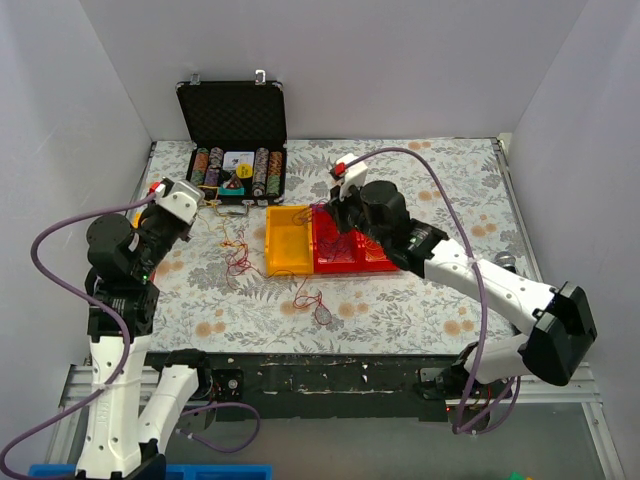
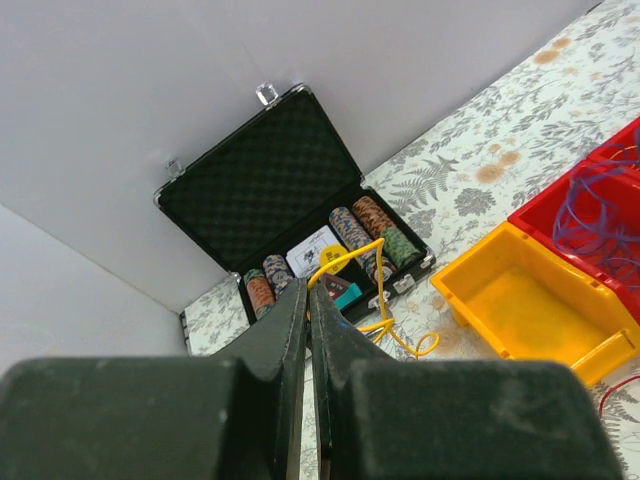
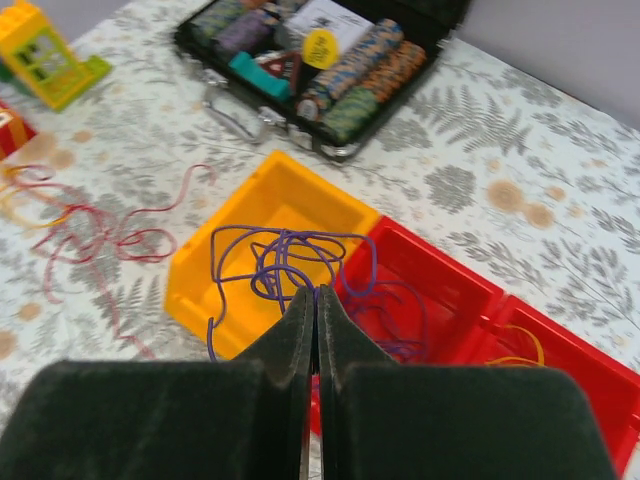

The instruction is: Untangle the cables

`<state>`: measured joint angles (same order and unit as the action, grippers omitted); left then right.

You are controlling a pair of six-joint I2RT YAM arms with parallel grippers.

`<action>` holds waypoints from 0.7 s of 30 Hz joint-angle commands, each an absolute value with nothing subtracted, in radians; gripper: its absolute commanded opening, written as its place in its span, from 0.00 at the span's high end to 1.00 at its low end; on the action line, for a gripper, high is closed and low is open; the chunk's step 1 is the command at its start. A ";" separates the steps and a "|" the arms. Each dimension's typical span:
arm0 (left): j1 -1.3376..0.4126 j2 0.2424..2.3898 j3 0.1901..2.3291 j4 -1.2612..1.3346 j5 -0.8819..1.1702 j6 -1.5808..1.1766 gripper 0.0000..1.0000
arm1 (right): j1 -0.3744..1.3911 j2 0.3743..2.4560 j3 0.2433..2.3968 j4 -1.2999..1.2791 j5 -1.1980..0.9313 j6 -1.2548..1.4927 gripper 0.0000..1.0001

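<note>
Bright, even, diffuse light; faint soft shadows on the worktop [image 1: 400, 312]; left end effector [image 2: 308, 288] and right end effector [image 3: 316, 292] blurred at 6 o'clock.

Your white-and-black left arm [image 1: 108, 385] is rising steeply from its base and folding forward at the elbow, holding its wrist high and out to the left. Its black left gripper [image 2: 308, 290] is pressing its dark padded fingers [image 2: 272, 345] flat together, pinching a thin yellow cable [image 2: 345, 252] at the tips. Your white-and-black right arm [image 1: 500, 285] is stretching low toward the middle, with the wrist angling downward. Its black right gripper [image 3: 316, 292] is clamping a thin purple cable [image 3: 272, 278], with no gap showing between the fingers [image 3: 345, 345].
</note>
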<state>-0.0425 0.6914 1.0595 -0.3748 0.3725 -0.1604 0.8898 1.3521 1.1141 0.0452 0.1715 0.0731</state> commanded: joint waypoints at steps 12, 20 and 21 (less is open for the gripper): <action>-0.041 0.699 1.219 -0.515 0.563 -0.184 1.00 | 0.713 1.618 1.083 0.083 0.178 0.127 0.99; -0.040 0.736 1.311 -0.568 0.610 -0.206 1.00 | 0.753 1.499 1.097 0.155 0.060 0.176 0.41; -0.040 0.738 1.319 -0.569 0.612 -0.212 1.00 | 0.785 1.474 1.094 0.172 0.043 0.175 0.39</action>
<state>-0.0425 0.7315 1.2633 -0.5400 0.5774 -0.1848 0.7223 1.6047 1.0817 0.0364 0.1238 0.1562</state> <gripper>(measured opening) 0.014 0.573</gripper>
